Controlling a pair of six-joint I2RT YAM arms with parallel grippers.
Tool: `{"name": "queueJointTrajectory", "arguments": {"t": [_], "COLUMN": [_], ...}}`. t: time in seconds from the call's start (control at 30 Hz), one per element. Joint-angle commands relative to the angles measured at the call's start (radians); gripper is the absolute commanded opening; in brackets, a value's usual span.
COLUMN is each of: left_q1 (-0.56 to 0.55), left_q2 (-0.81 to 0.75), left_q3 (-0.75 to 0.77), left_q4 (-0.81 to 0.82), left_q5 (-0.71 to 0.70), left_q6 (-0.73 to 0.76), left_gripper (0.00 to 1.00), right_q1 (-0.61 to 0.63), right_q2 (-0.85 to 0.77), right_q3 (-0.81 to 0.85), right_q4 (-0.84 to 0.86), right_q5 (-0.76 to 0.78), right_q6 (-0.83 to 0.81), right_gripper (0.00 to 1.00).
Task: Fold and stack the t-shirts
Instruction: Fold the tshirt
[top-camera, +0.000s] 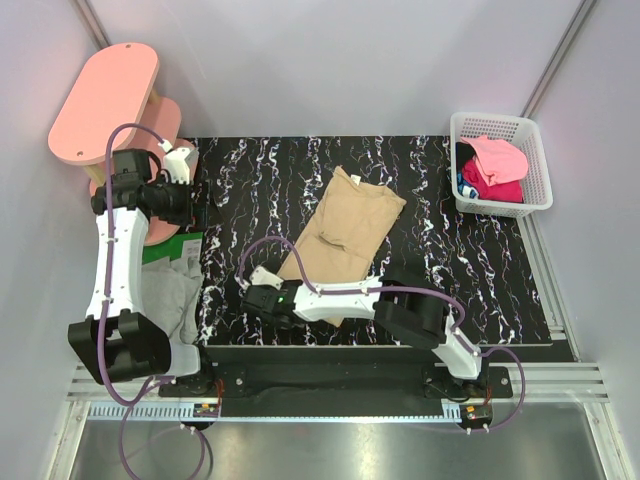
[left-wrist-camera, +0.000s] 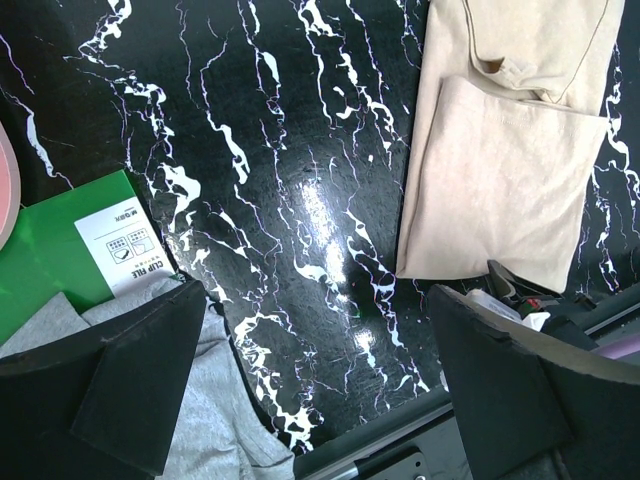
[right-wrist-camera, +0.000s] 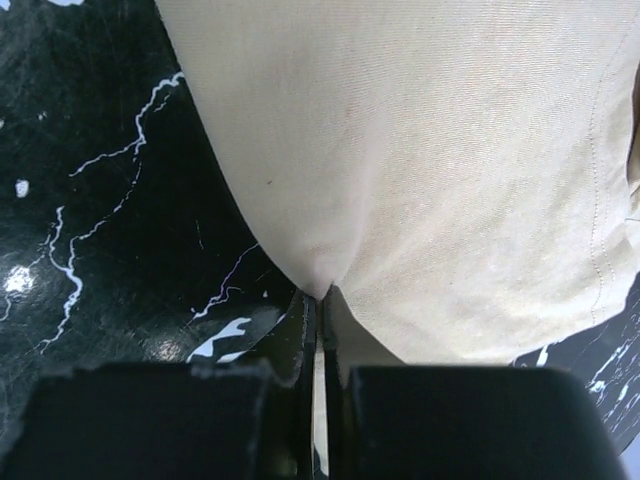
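Note:
A tan t-shirt (top-camera: 345, 235), partly folded, lies in the middle of the black marble table (top-camera: 450, 250). My right gripper (top-camera: 283, 283) is shut on its near left corner. In the right wrist view the jaws (right-wrist-camera: 322, 298) pinch a fold of the tan cloth (right-wrist-camera: 420, 150). My left gripper (top-camera: 203, 212) is open and empty, held above the table's left edge. Its view shows the tan shirt (left-wrist-camera: 500, 160) at the upper right and a grey t-shirt (left-wrist-camera: 210, 410) below its left finger (left-wrist-camera: 140, 370). The grey t-shirt (top-camera: 168, 298) lies on the left part of the table.
A white basket (top-camera: 545, 165) at the far right holds pink (top-camera: 498, 157) and magenta shirts. Pink oval shelves (top-camera: 105, 100) stand at the far left. A green pack with a white label (left-wrist-camera: 50, 250) lies beside the grey shirt. The table's near edge has a metal rail (top-camera: 320, 385).

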Motion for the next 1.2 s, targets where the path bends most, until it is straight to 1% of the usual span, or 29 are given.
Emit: {"name": "queueJointTrajectory", "arguments": {"t": [0.0, 0.1, 0.13, 0.2, 0.23, 0.33, 0.4, 0.53, 0.67, 0.9, 0.93, 1.17], "left_q1": [0.000, 0.001, 0.001, 0.000, 0.000, 0.000, 0.000, 0.000, 0.001, 0.000, 0.001, 0.000], "left_q2": [-0.008, -0.010, -0.010, -0.013, -0.015, -0.022, -0.030, -0.033, -0.028, -0.016, -0.015, 0.001], "left_q3": [0.049, 0.054, 0.055, 0.055, 0.055, 0.051, 0.049, 0.049, 0.050, 0.052, 0.052, 0.063], "left_q4": [0.015, 0.015, 0.012, 0.012, 0.010, 0.006, 0.004, 0.003, 0.003, 0.003, 0.003, 0.001], "left_q5": [0.007, 0.006, 0.004, 0.003, 0.000, -0.010, -0.011, -0.008, -0.003, -0.003, -0.002, -0.002], "left_q6": [-0.010, -0.010, -0.008, -0.003, -0.002, 0.006, 0.009, 0.009, 0.006, 0.000, 0.000, -0.005], "left_gripper": [0.99, 0.99, 0.99, 0.99, 0.99, 0.99, 0.99, 0.99, 0.99, 0.99, 0.99, 0.99], "right_q1": [0.004, 0.033, 0.057, 0.082, 0.102, 0.122, 0.125, 0.125, 0.096, -0.071, -0.114, -0.269], "right_q2": [0.045, 0.046, 0.048, 0.053, 0.050, 0.027, -0.007, -0.075, -0.133, -0.274, -0.283, -0.334], "right_q3": [0.030, 0.135, 0.206, 0.280, 0.345, 0.431, 0.450, 0.446, 0.426, 0.346, 0.338, 0.262], "right_q4": [-0.059, -0.128, -0.173, -0.217, -0.248, -0.283, -0.291, -0.294, -0.291, -0.235, -0.225, -0.170], "right_q5": [-0.155, -0.175, -0.181, -0.204, -0.216, -0.249, -0.265, -0.262, -0.279, -0.368, -0.376, -0.428], "right_q6": [0.041, 0.030, 0.029, 0.032, 0.036, 0.053, 0.073, 0.084, 0.087, 0.061, 0.055, 0.017], "right_gripper": [0.00, 0.00, 0.00, 0.00, 0.00, 0.00, 0.00, 0.00, 0.00, 0.00, 0.00, 0.00]}}
